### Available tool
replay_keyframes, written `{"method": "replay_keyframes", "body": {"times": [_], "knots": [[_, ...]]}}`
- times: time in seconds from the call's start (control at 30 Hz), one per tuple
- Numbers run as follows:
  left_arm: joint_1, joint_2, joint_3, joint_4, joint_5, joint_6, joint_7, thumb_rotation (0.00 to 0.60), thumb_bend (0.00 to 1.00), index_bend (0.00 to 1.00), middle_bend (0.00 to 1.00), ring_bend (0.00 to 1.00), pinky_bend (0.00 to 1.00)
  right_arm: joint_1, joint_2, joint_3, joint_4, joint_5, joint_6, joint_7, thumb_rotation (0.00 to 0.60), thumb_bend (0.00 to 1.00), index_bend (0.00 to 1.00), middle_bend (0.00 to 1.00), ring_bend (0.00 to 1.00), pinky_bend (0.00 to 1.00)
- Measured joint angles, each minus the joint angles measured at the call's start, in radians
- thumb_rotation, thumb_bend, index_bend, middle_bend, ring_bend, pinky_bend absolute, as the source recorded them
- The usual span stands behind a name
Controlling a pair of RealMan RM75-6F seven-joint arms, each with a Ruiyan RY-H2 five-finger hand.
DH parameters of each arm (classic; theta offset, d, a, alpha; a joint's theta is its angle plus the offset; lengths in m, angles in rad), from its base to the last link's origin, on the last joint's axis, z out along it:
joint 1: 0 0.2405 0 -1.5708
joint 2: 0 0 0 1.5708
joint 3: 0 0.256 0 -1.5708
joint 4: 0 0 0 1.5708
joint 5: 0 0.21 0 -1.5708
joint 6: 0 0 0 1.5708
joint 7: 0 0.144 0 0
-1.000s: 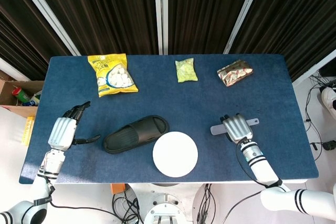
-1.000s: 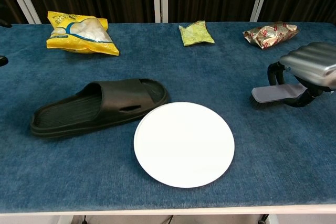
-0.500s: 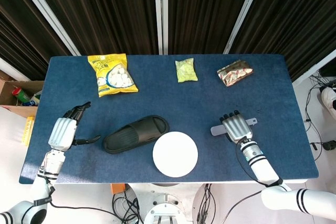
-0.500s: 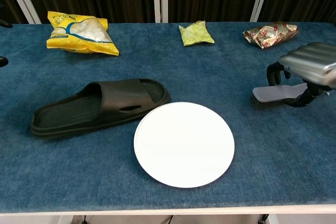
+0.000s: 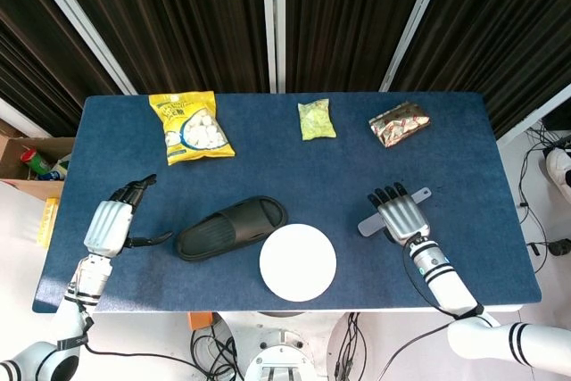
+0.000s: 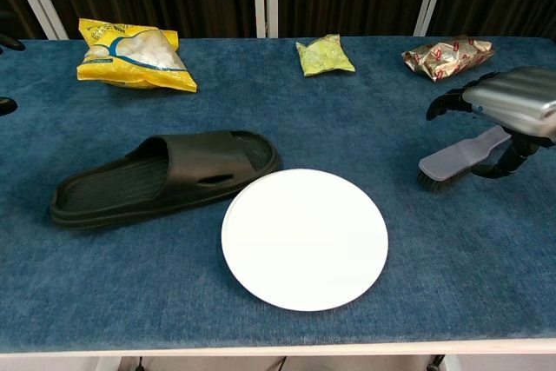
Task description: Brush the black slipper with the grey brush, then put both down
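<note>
R hand over brush (fingers spread)

Slipper left of plate, touching – brush well right, snack bags behind.

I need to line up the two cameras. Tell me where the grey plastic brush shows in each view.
Head view: the grey plastic brush lies right of centre on the blue table, partly under the right hand.
Chest view: the brush sits at the right edge, below that hand.
Shared landmark: the round white plate, left of the brush in both.
</note>
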Motion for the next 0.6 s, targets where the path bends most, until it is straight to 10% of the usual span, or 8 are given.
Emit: {"method": "replay_keyframes", "body": {"times": [0.27, 0.43, 0.6], "knots": [[0.009, 0.005, 0.000, -0.010, 0.006, 0.019, 0.023, 0.252, 0.05, 0.07, 0.17, 0.16, 0.28, -0.097, 0.085, -0.017, -0.105, -0.096, 0.175, 0.058, 0.600, 0.14, 0.00, 0.00, 0.00, 0.00], [0.023, 0.007, 0.007, -0.011, 0.009, 0.036, 0.074, 0.455, 0.06, 0.08, 0.17, 0.16, 0.28, -0.242, 0.150, -0.041, -0.150, -0.171, 0.370, 0.193, 0.600, 0.13, 0.00, 0.00, 0.00, 0.00], [0.061, 0.005, 0.020, -0.005, 0.002, 0.075, 0.156, 0.451, 0.06, 0.08, 0.17, 0.16, 0.27, -0.395, 0.178, -0.069, -0.138, -0.230, 0.530, 0.341, 0.600, 0.13, 0.00, 0.00, 0.00, 0.00]]}}
